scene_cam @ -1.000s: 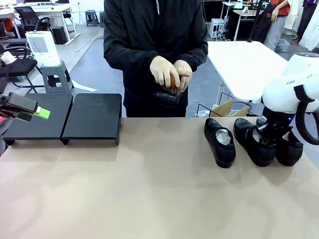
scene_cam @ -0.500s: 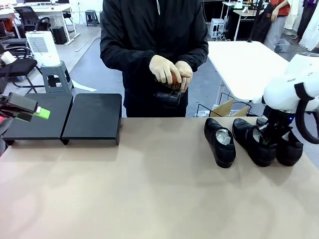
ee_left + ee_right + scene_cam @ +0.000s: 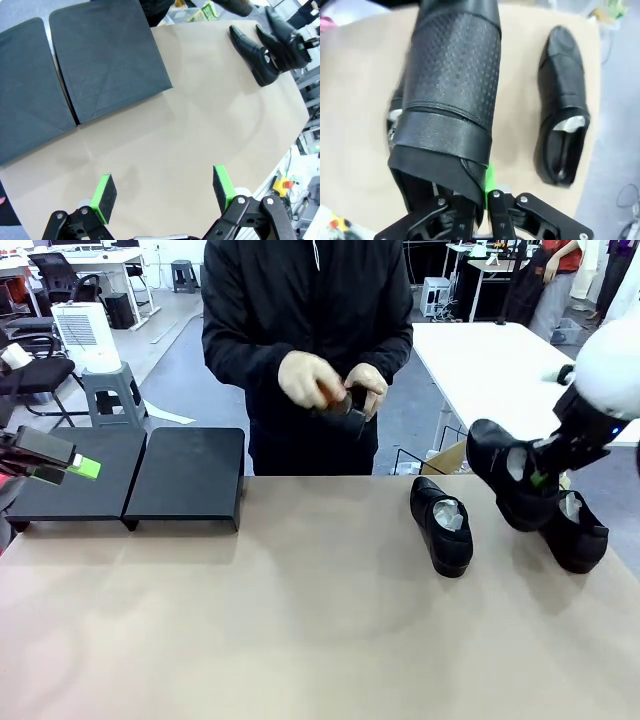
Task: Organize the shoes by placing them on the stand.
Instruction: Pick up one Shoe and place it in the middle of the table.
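Note:
My right gripper is shut on the heel rim of one black shoe and holds it in the air, toe tilted up, above the table's right end. In the right wrist view this held shoe rises from my shut right gripper, with another shoe lying on the table beside it. Two shoes rest on the table, white paper inside. The person holds a fourth shoe in gloved hands. The black stand sits at the far left. My left gripper hovers open over its left section, and its pads show nothing between them.
The tan table has wide free room in the middle and front. The person stands at the far edge, between the stand and the shoes. A white table and a cardboard box lie beyond the far right edge.
My right gripper has lifted its shoe off the table, up and slightly back. The person's hands have shifted on the shoe they hold. My left arm has not moved.

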You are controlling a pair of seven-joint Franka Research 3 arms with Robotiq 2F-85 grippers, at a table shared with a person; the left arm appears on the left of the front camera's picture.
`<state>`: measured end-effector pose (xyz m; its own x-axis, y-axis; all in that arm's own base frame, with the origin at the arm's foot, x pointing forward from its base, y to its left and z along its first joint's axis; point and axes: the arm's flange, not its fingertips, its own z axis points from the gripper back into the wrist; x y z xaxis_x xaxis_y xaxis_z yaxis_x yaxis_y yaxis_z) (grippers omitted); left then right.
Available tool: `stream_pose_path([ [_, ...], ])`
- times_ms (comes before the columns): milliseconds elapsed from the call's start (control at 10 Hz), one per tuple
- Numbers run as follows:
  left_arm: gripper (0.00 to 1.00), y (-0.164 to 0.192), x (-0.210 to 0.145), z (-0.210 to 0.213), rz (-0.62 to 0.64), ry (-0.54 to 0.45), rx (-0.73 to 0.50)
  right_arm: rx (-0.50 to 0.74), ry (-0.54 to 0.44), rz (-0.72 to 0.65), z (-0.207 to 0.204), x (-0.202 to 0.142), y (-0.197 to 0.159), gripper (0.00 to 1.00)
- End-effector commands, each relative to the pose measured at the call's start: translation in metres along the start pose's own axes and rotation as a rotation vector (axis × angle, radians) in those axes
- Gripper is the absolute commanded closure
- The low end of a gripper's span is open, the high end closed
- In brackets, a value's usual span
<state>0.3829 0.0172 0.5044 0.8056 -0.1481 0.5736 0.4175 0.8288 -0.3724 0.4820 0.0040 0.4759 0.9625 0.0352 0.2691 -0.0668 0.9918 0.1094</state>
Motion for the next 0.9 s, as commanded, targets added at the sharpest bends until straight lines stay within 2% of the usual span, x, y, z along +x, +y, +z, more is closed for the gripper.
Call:
stream_pose_path([
  [0,0.0,0.001,-0.001,0.0,-0.01,-0.012,-0.022,0.024,-0.087,0.055,0.028,-0.036,0.022,1.0],
  [100,0.0,0.001,-0.001,0.0,-0.01,-0.012,-0.022,0.0,0.0,0.0,0.0,0.0,0.0,1.0],
  [300,0.0,0.001,-0.001,0.0,-0.01,-0.012,-0.022,0.0,0.0,0.0,0.0,0.0,0.0,1.0],
  [400,0.0,0.001,-0.001,0.0,-0.01,-0.012,-0.022,0.006,-0.023,0.021,0.019,-0.021,0.011,1.0],
  [500,0.0,0.001,-0.001,0.0,-0.01,-0.012,-0.022,0.013,-0.053,-0.112,0.031,-0.03,0.025,1.0],
  [600,0.0,0.001,-0.001,0.0,-0.01,-0.012,-0.022,-0.062,-0.109,-0.164,0.051,-0.047,0.039,1.0],
  [800,0.0,0.001,-0.001,0.0,-0.01,-0.012,-0.022,-0.126,-0.107,-0.236,0.086,-0.094,0.068,1.0],
])
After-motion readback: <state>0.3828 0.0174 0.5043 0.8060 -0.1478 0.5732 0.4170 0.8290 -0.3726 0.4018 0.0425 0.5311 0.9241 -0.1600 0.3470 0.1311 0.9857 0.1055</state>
